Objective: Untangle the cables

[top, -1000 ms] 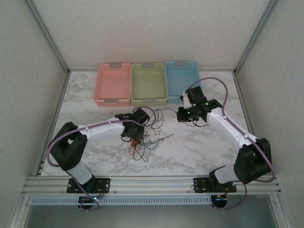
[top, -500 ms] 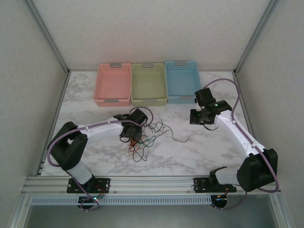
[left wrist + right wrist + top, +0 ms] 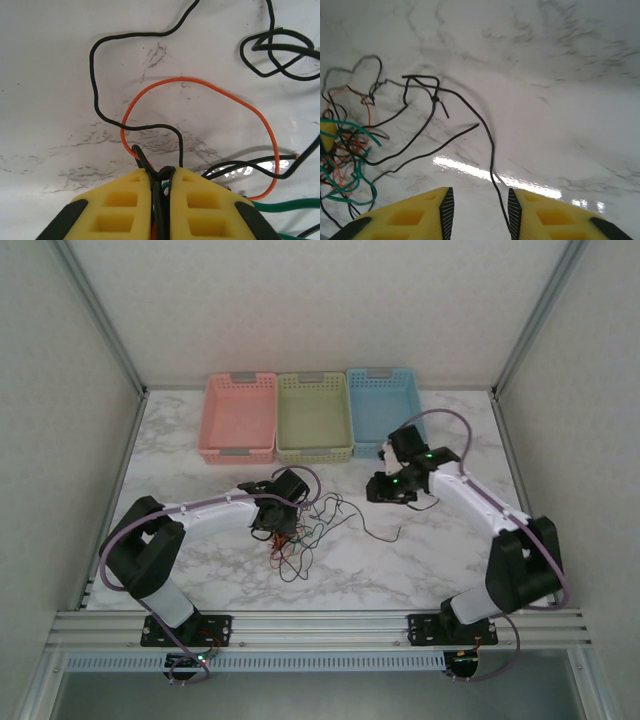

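The cables [image 3: 303, 532] lie as a tangle of thin black, red-orange and green wires on the marble table, just right of my left gripper [image 3: 274, 528]. In the left wrist view my left gripper [image 3: 161, 173] is shut on a bunch of black cables [image 3: 159, 176], with red-orange and green strands also between the pads. A red-orange loop [image 3: 210, 87] lies ahead of it. My right gripper [image 3: 481, 201] is open low over the table. A loose black cable [image 3: 491, 145] lies on the table below its fingers. The tangle [image 3: 344, 150] lies to its left. My right gripper [image 3: 380, 490] hovers right of the pile.
Three baskets stand in a row at the back: pink [image 3: 238, 420], green [image 3: 313, 420] and blue [image 3: 380, 412]. A loose black cable end [image 3: 380, 530] trails right from the pile. Bare marble lies in front and to the right.
My right gripper swung right, drawing a black cable out of the pile, then opened and came back left toward the tangle. The left gripper stayed shut in place.
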Available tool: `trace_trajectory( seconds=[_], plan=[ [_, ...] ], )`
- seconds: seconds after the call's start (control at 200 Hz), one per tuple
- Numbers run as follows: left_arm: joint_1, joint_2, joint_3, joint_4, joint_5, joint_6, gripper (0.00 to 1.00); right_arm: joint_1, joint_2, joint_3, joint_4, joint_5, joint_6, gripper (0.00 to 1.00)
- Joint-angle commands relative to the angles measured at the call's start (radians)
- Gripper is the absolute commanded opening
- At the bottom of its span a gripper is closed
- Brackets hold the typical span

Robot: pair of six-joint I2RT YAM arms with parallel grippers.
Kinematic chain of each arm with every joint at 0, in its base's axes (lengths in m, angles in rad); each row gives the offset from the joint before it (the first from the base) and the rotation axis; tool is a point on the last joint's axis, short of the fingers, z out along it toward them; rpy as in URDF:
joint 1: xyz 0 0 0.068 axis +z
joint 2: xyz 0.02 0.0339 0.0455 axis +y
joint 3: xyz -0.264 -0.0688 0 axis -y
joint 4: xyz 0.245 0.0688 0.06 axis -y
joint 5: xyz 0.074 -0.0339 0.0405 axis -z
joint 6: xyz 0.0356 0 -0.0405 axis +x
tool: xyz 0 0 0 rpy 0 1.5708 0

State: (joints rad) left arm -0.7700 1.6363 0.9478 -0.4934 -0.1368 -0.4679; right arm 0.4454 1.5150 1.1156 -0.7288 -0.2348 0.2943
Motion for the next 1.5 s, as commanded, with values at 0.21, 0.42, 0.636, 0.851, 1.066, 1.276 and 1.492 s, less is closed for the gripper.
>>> trace_trajectory(
  seconds=[0.21, 0.42, 0.636, 0.851, 1.066, 1.276, 1.492],
  plan=[
    [0.008, -0.042, 0.010, -0.026, 0.026, 0.003, 0.00, 0.053, 0.245, 0.076, 0.105, -0.004, -0.032, 0.42],
    [0.008, -0.041, 0.010, -0.021, 0.027, 0.001, 0.00, 0.075, 0.346, 0.145, 0.116, 0.025, -0.057, 0.42],
    [0.008, -0.036, 0.011, -0.016, 0.026, 0.000, 0.00, 0.078, 0.410, 0.171, 0.104, 0.049, -0.068, 0.42],
    [0.008, -0.026, 0.014, -0.013, 0.033, 0.003, 0.00, 0.092, 0.448, 0.154, 0.106, 0.040, -0.074, 0.40],
    [0.008, -0.022, 0.003, -0.004, 0.033, 0.001, 0.00, 0.095, 0.433, 0.122, 0.111, 0.050, -0.073, 0.37],
    [0.008, -0.024, 0.003, -0.003, 0.032, 0.001, 0.00, 0.106, 0.369, 0.077, 0.117, 0.051, -0.068, 0.40],
    [0.008, -0.023, -0.020, 0.008, 0.039, -0.003, 0.00, 0.117, 0.326, 0.034, 0.118, 0.072, -0.064, 0.40]
  ],
)
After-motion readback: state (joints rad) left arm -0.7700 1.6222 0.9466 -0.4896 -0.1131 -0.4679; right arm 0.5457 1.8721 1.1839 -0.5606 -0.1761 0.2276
